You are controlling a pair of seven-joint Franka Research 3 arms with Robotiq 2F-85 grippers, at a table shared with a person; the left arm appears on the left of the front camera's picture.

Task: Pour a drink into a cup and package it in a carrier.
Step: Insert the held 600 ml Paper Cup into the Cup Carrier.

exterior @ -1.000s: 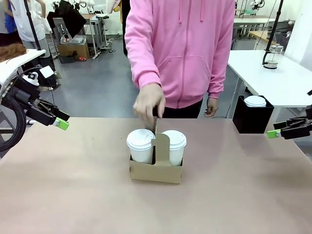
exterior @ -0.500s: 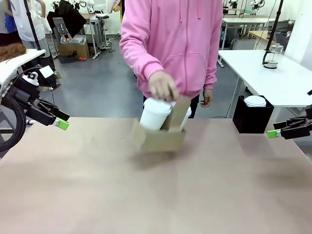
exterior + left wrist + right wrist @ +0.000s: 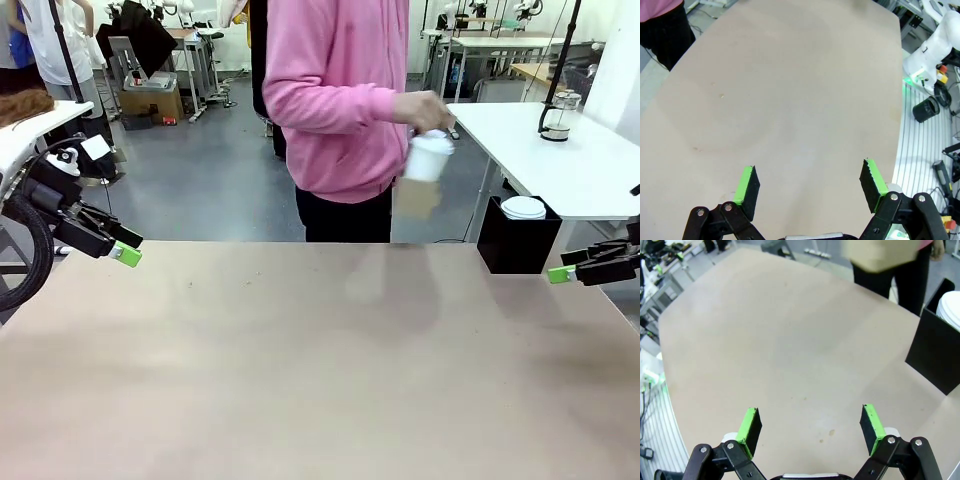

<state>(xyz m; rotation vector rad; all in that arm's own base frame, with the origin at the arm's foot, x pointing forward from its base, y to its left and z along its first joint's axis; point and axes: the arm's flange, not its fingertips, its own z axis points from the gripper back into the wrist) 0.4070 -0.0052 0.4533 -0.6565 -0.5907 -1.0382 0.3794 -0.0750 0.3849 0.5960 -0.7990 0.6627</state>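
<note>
A person in a pink hoodie holds the brown carrier [image 3: 417, 197] in the air beyond the table's far edge, right of centre. A white lidded cup [image 3: 430, 157] stands in it. The drink is hidden under the lid. In the right wrist view the carrier [image 3: 880, 252] is a pale blur at the top. My left gripper [image 3: 127, 255] hangs open at the table's left edge, its jaws [image 3: 810, 172] wide over bare tabletop. At the right edge my right gripper [image 3: 560, 273] is also open, with nothing between its fingers [image 3: 810, 415].
A black box [image 3: 517, 245] holding white lids [image 3: 523, 207] stands at the table's far right corner, close to my right gripper. Behind it, a glass press [image 3: 556, 113] sits on a white table. The brown tabletop [image 3: 320, 370] lies between the arms.
The person lifted the carrier with its cups off the middle of the table and swung it up and to the right. Neither arm has moved.
</note>
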